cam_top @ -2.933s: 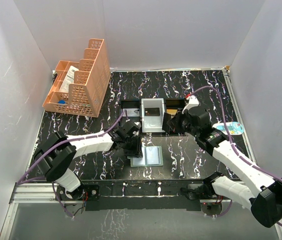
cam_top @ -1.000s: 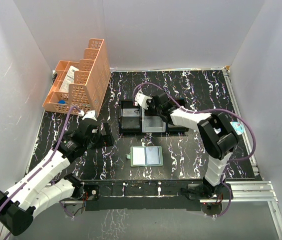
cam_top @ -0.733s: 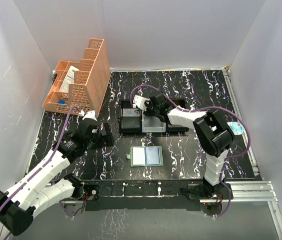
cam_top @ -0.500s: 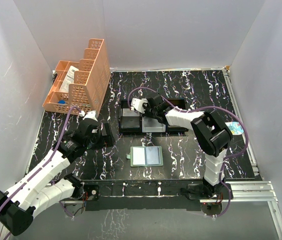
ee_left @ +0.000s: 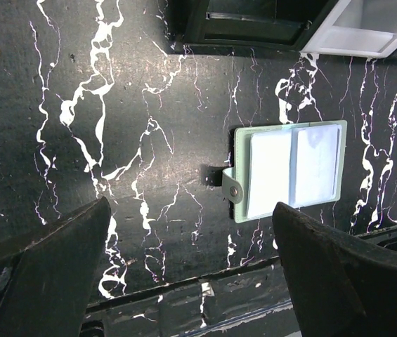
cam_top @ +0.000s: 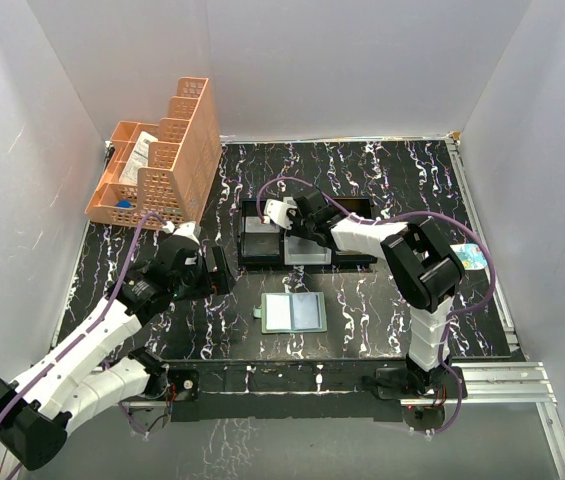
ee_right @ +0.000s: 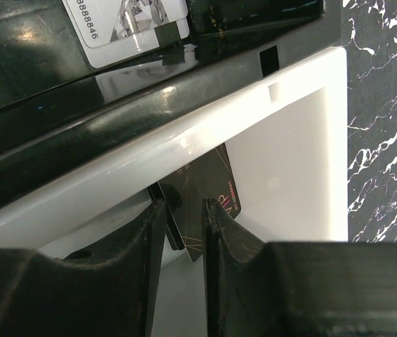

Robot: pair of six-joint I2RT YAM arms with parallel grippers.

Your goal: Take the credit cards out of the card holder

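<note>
right gripper [ee_right: 183, 210], jaws just parted slightly around a dark card [ee_right: 216, 189] in the tray's white compartment [ee_right: 296, 140]: release under way. left gripper [ee_left: 191, 207] gapes empty, left of the open card holder [ee_left: 293, 168].

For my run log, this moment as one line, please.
left pincer open, apart from open card holder | right pincer parted around dark card in white compartment
</note>
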